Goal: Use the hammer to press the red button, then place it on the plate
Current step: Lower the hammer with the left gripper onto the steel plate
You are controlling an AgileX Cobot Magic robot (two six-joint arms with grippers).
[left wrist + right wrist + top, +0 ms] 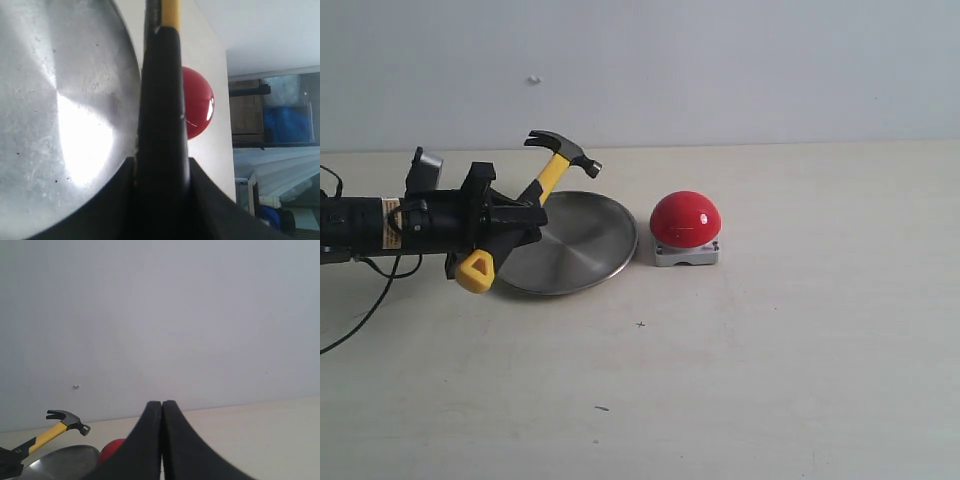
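My left gripper [515, 218] is shut on the hammer's handle [161, 125], holding the hammer [552, 165] tilted above the left part of the plate [582, 240]. Its dark head [565, 148] points up and to the right, and the yellow loop [475, 272] hangs low at the left. The red button [686, 218] sits on its grey base just right of the plate, apart from the hammer. In the left wrist view the plate [55, 100] and the red button [198, 102] flank the handle. My right gripper [162, 405] is shut and empty; it does not appear in the exterior view.
The plate and button rest on a pale tabletop [770, 350] in front of a white wall [720, 70]. A black cable [360, 300] trails from the left arm across the table's left side.
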